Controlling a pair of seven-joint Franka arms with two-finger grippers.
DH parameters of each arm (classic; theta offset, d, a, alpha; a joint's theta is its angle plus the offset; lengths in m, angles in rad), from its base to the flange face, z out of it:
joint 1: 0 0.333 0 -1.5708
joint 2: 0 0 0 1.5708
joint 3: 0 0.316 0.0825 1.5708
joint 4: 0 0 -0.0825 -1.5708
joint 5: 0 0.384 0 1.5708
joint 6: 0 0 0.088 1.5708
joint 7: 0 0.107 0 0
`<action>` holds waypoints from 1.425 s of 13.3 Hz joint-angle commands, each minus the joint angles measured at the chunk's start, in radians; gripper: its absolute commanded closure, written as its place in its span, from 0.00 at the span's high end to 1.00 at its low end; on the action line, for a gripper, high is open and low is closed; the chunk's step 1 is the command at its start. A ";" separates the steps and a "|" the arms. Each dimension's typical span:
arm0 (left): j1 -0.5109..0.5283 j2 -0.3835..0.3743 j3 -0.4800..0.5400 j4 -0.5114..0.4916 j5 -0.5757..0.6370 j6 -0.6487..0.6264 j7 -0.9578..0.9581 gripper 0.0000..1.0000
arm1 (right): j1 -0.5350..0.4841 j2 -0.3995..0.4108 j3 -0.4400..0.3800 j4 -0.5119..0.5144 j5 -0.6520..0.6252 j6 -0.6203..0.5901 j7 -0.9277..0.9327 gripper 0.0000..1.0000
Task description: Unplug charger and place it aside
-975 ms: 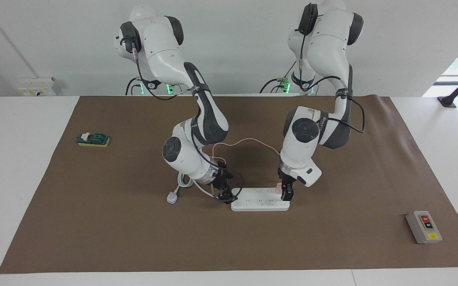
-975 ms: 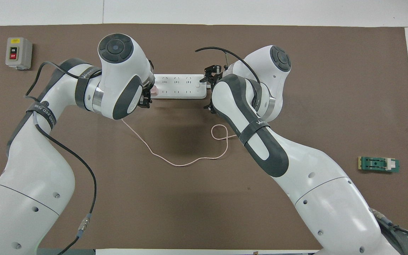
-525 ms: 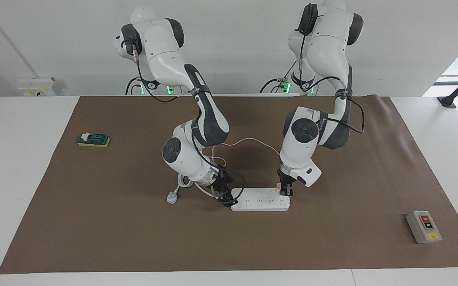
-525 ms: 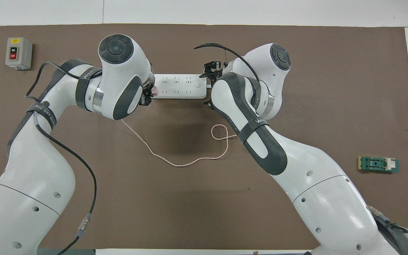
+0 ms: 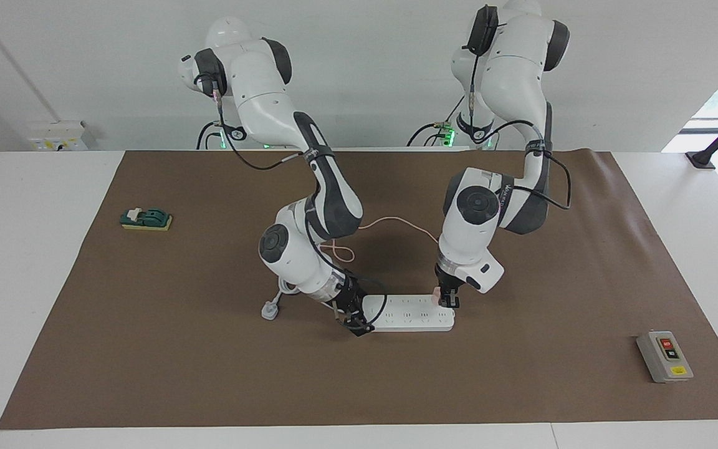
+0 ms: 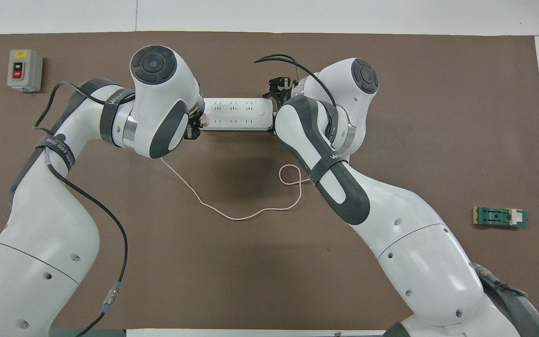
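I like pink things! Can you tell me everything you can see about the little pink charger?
The charger is a small pale pink cube, plastic by its look, plugged upright into the white power strip at the end nearer the left arm. The left gripper is down around it, hiding most of it. Its thin pink cable curls loosely over the brown mat toward the robots, with one small loop.

left gripper (image 5: 447,299) lowered, fingers closed | right gripper (image 5: 353,318) lowered, wrist tilted

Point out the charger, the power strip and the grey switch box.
charger (image 5: 436,295): facing view, pink body beside the left gripper.
power strip (image 5: 410,313): facing view, socket face.
grey switch box (image 5: 665,356): facing view, top face.
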 commanded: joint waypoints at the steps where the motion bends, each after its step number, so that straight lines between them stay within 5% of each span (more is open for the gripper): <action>1: -0.016 0.004 0.015 -0.014 0.023 0.017 -0.023 0.15 | -0.021 0.044 0.009 0.088 -0.014 -0.009 -0.001 1.00; 15: -0.016 0.005 0.015 -0.014 0.024 0.017 -0.023 0.15 | -0.038 0.055 0.011 0.099 0.119 -0.034 0.065 0.99; 19: -0.016 0.005 0.015 -0.014 0.024 0.017 -0.023 0.15 | -0.038 0.055 0.011 0.091 0.121 -0.028 0.062 0.27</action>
